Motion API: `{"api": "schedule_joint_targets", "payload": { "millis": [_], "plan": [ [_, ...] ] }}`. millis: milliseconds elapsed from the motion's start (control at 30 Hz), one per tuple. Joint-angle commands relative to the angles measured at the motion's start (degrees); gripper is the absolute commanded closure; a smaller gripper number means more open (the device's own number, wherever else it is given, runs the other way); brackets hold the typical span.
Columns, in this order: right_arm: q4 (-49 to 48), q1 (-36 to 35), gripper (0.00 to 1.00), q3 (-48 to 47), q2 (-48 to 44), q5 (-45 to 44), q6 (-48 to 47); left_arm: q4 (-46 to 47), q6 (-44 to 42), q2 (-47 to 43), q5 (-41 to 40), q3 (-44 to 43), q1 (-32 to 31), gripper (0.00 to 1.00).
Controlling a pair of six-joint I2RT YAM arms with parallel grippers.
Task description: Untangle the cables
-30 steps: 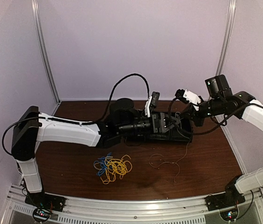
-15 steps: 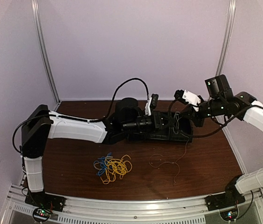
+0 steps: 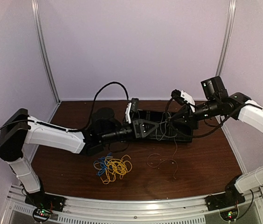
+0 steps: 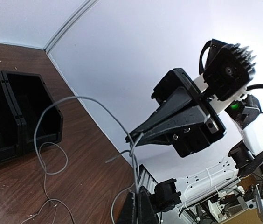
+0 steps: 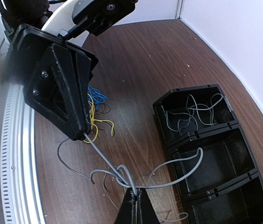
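Note:
A knotted bunch of pale grey cables [image 5: 122, 175] is stretched between my two grippers above the table. My left gripper [image 4: 140, 201] is shut on one strand [image 4: 136, 168], and my right gripper [image 5: 134, 198] is shut on the knot. From above, the left gripper [image 3: 161, 125] and right gripper [image 3: 169, 118] nearly meet tip to tip over the black bin [image 3: 187, 137]. Loose grey ends [image 3: 165, 162] trail down onto the table. A tangled yellow and blue bundle [image 3: 113, 167] lies on the wood near the front, apart from both grippers.
The black bin [image 5: 201, 133] has three compartments, and more grey cables [image 5: 192, 114] lie in its left one. White walls close in the back and sides. A metal rail [image 3: 136, 205] runs along the near edge.
The left gripper has shut on a grey strand. The left arm has drawn back to the left, pulling the strand taut against the right gripper, which has shifted slightly left.

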State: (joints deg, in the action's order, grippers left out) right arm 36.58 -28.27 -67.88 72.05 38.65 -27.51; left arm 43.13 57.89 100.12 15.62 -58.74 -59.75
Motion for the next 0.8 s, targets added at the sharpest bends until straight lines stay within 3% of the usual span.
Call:
{"api": "schedule_joint_targets", "payload": {
  "millis": [0,167,367,433,500,633,767],
  "plan": [
    [-0.7,5.4,1.0,-0.6,0.7,-10.0,2.0,6.4,-5.6,-6.5,-0.6,5.6,-0.3,1.0],
    [0.8,5.4,1.0,-0.6,1.6,-7.1,2.0,8.5,-8.8,-6.2,2.7,4.1,-0.3,1.0],
    [3.8,5.4,1.0,-1.6,0.7,0.1,2.1,-6.0,-13.4,-6.3,-6.3,0.1,-0.2,0.99],
    [3.4,5.4,1.0,-1.5,0.0,-0.2,3.4,-8.4,-15.8,-7.9,-10.0,0.2,-0.3,0.83],
    [2.1,5.4,1.0,-1.1,-0.5,-1.3,5.1,-9.5,-18.6,-10.0,-11.2,0.5,-0.6,0.75],
    [1.6,5.4,1.0,-1.4,-0.1,-3.3,6.3,-2.8,-26.7,-14.9,-11.0,3.8,-4.8,0.72],
    [1.1,5.4,1.0,-1.7,0.6,-4.6,7.1,-3.2,-24.1,-9.7,-3.4,-0.7,-5.8,0.68]
  ]
}}
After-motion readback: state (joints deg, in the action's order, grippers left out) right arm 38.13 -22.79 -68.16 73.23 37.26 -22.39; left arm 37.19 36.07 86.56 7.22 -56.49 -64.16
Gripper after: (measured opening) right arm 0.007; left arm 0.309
